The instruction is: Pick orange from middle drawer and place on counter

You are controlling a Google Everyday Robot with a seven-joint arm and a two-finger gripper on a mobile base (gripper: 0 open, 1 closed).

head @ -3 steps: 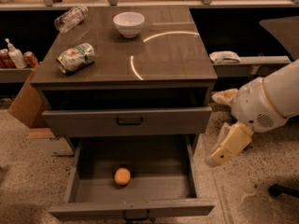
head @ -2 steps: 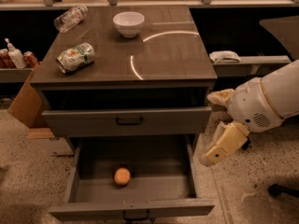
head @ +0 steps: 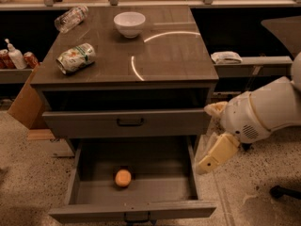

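Note:
The orange (head: 123, 178) lies on the floor of the open middle drawer (head: 136, 194), left of centre and near the front. The counter (head: 155, 55) is the glossy brown-grey top of the grey cabinet, with curved light reflections. My gripper (head: 212, 155) hangs from the white arm at the right, just outside the drawer's right wall, above floor level and well to the right of the orange. It holds nothing.
On the counter stand a white bowl (head: 129, 23), a printed can (head: 75, 58) lying on its side and a clear plastic bottle (head: 70, 18) at the back left. A closed drawer front (head: 127, 122) sits above the open one. Bottles and cans (head: 16, 58) stand on a shelf at left.
My arm and gripper have moved slightly left, closer to the drawer's right side. The orange has not moved.

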